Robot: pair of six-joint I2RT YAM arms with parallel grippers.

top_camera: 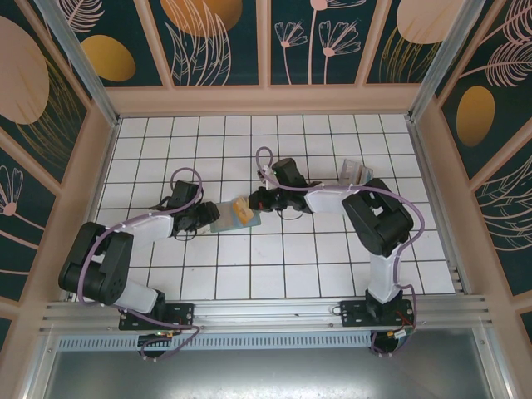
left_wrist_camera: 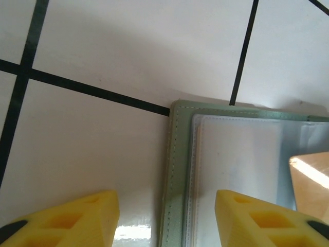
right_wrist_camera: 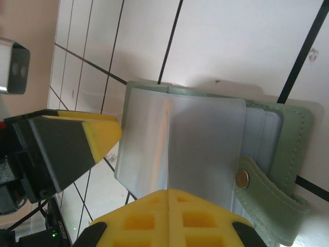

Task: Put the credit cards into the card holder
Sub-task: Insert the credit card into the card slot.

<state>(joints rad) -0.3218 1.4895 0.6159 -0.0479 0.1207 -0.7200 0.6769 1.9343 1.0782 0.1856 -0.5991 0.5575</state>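
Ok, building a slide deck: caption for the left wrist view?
Left gripper straddling the edge of the open sage-green card holder on white tiles, a tan credit card at right.

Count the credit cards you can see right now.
1. A tan-orange credit card is held by the right gripper over the open card holder, around the middle of the top view. More may be hidden inside its sleeves or in the clear stand farther right.

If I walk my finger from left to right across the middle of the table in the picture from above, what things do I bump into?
left gripper → card holder → right gripper → clear plastic stand
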